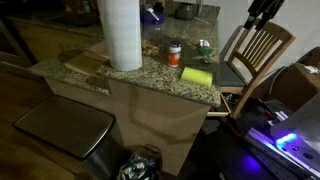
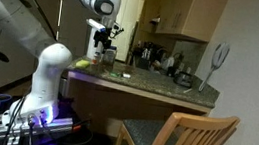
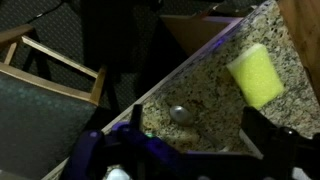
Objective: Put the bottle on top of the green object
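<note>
The small bottle [image 1: 174, 53] with a red-orange band and pale top stands upright on the granite counter [image 1: 150, 72], right of the tall white roll [image 1: 122, 34]. The small dark green object [image 1: 206, 47] with pale marks lies a little beyond it, toward the chair. My gripper [image 3: 195, 125] is open and empty. It hangs high above the counter's end near the robot, apart from both things, and shows in both exterior views [image 1: 262, 12] [image 2: 100, 40]. The wrist view shows a bit of the green object but not the bottle.
A flat yellow-green sponge [image 1: 197, 75] [image 3: 255, 75] lies near the counter's front edge. A metal spoon [image 3: 180, 114] lies on the granite below my jaws. A wooden chair [image 1: 262, 55] [image 2: 176, 139] stands by the counter. A bin [image 1: 62, 128] stands on the floor.
</note>
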`<state>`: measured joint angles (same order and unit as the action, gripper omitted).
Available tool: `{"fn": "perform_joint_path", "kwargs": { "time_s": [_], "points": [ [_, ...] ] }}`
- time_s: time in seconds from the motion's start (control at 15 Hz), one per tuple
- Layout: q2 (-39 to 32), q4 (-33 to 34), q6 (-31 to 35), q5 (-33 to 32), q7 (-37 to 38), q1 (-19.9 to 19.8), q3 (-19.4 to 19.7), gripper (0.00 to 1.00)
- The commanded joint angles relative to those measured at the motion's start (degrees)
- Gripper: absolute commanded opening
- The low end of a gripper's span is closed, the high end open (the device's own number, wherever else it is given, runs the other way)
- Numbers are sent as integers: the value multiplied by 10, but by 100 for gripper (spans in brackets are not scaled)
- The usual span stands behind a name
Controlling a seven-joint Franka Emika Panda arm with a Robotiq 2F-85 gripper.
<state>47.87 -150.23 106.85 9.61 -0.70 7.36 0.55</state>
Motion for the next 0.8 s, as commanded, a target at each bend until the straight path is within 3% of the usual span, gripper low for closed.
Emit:
{"fn": "perform_joint_path", "kwargs": {
  "time_s": [0.0,0.2,0.33,0.6,0.73],
  "points": [
    [-1,2,-3,6,-6,-10,-7,100],
    [-1,2,-3,6,-6,-10,-7,100],
    [-50,26,17,16,-16,16,-27,100],
    [-135,101,98,29,-28,75,-103,100],
    [-197,151,144,-2,-12,77,-142,100]
  ]
}}
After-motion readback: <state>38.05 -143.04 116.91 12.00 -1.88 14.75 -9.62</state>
